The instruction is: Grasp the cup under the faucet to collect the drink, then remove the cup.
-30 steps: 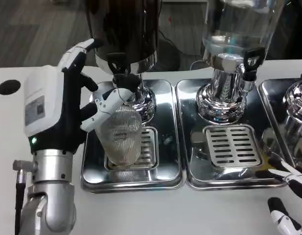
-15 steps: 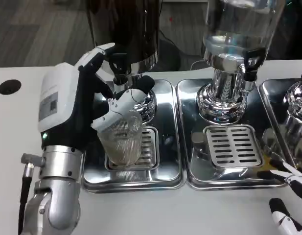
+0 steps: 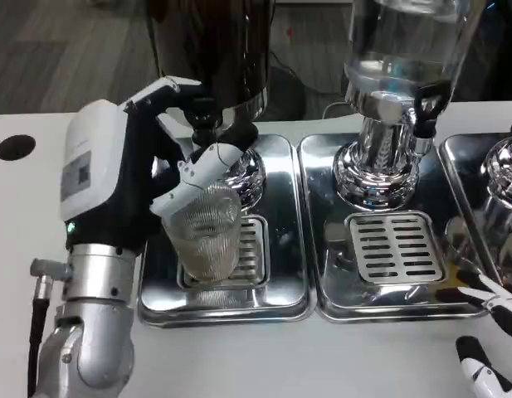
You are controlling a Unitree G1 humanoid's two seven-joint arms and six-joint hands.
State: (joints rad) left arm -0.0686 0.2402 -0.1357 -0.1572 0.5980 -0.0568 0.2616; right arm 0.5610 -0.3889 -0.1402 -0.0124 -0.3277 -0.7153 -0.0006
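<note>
A clear ribbed cup (image 3: 204,234) stands upright on the grate of the left drip tray (image 3: 225,308), just below the black faucet (image 3: 207,124) of the dark dispenser (image 3: 214,50). My left hand (image 3: 114,178) is at the faucet's handle above the cup, with the thumb (image 3: 197,172) at the front. The other fingers reach to the handle and are partly hidden. I cannot tell whether any drink is in the cup. My right hand (image 3: 488,336) lies low at the bottom right corner, fingers apart, holding nothing.
A second dispenser (image 3: 401,50) with a clear tank stands over the middle drip tray (image 3: 388,308). A third chrome base (image 3: 504,170) sits at the right edge. A black round hole (image 3: 15,147) marks the table at the far left.
The cup is still upright under the faucet. My left hand has closed in around the faucet's handle and shifted a little. The right hand has hardly moved.
</note>
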